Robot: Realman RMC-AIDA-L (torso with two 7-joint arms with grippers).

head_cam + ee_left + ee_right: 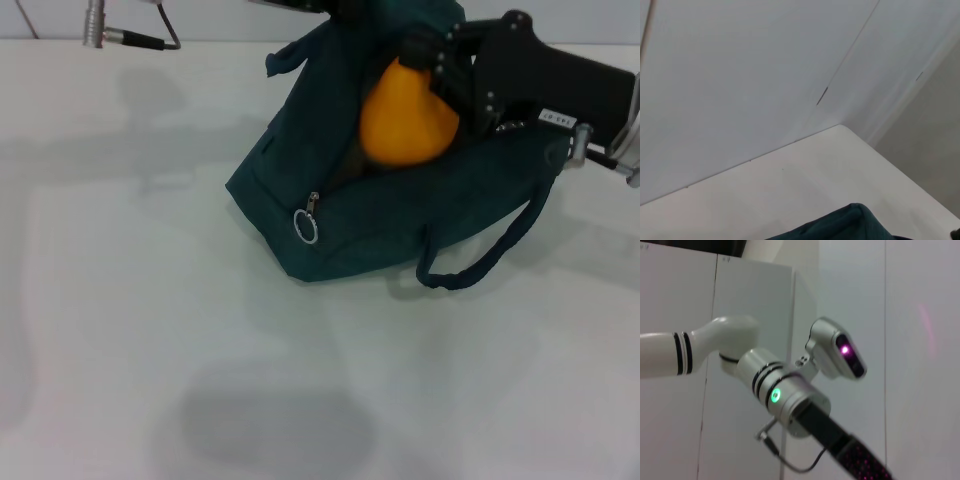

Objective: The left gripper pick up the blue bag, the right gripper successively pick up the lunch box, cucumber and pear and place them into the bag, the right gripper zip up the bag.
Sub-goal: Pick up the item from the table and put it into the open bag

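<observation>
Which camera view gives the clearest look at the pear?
The head view: the rounded orange-yellow pear sits in the open mouth of the dark blue fabric bag, gripped by the black right end effector. The left wrist view shows only a bag corner; the right wrist view shows no pear.
</observation>
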